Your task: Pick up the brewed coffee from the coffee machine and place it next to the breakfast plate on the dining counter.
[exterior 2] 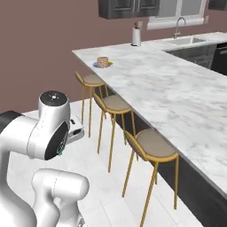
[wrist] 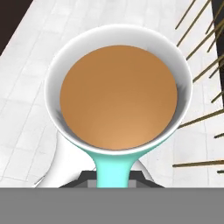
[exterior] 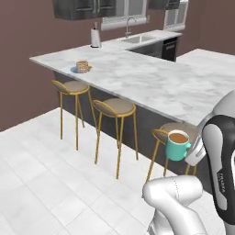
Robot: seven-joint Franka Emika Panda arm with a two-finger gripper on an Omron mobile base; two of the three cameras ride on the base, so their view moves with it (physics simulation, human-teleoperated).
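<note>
The brewed coffee (exterior: 177, 144), a teal mug with brown liquid, hangs in the air over the floor, level with the nearest stool. My gripper (exterior: 189, 148) is shut on its handle from the right. In the hand view the mug (wrist: 119, 89) sits close below the camera, its teal handle (wrist: 113, 169) running down between my fingers. The breakfast plate (exterior: 82, 68) with pancakes rests near the far left end of the dining counter (exterior: 151, 80); from the right it is the plate (exterior 2: 103, 62) on the counter (exterior 2: 177, 95). The coffee machine is out of view.
Three yellow-framed stools (exterior: 114, 108) line the counter's near side, the closest stool (exterior: 170, 131) just behind the mug. A paper towel roll (exterior: 95, 37) and a sink (exterior: 137, 38) sit at the far end. White tiled floor (exterior: 50, 174) spreads to the left.
</note>
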